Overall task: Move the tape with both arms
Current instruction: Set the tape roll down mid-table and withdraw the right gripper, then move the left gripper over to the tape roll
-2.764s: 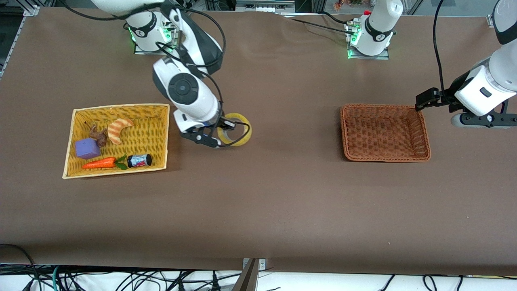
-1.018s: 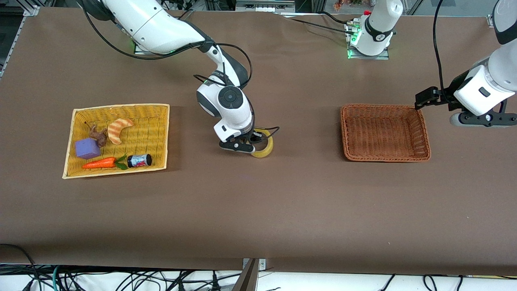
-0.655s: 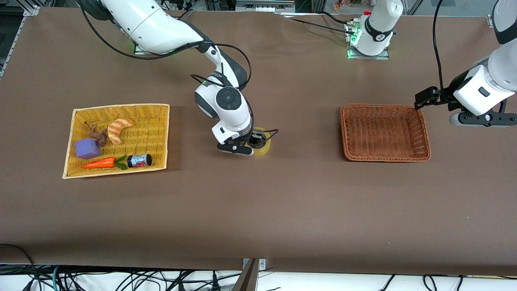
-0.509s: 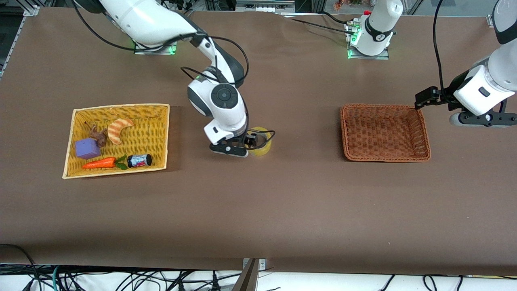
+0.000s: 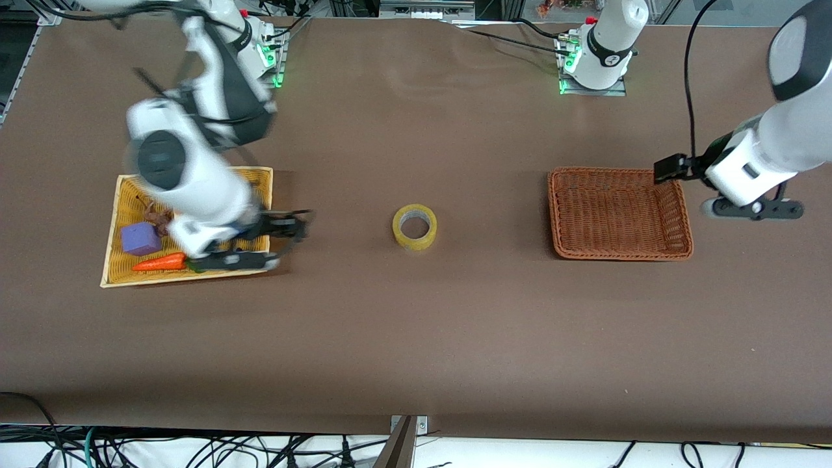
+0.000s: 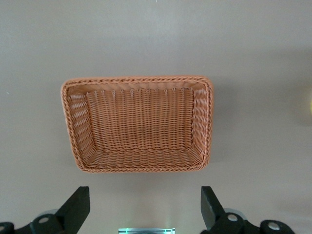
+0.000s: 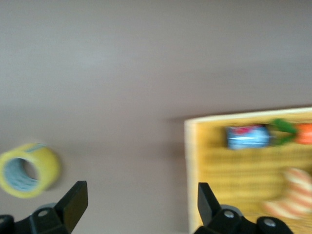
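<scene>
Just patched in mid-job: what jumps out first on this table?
The tape lies alone on the bare table between the yellow basket and the empty brown basket, held by nothing. The right pincer hangs open over the yellow basket's edge; the left pincer is open at the brown basket's corner.

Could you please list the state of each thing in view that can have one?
tape: free on the table, lying flat between the two baskets.
right gripper: open, empty, over the yellow basket's edge.
left gripper: open, empty, over the brown basket's edge.
brown basket: empty.
yellow basket: holds a croissant, carrot, purple block and small jar.
</scene>
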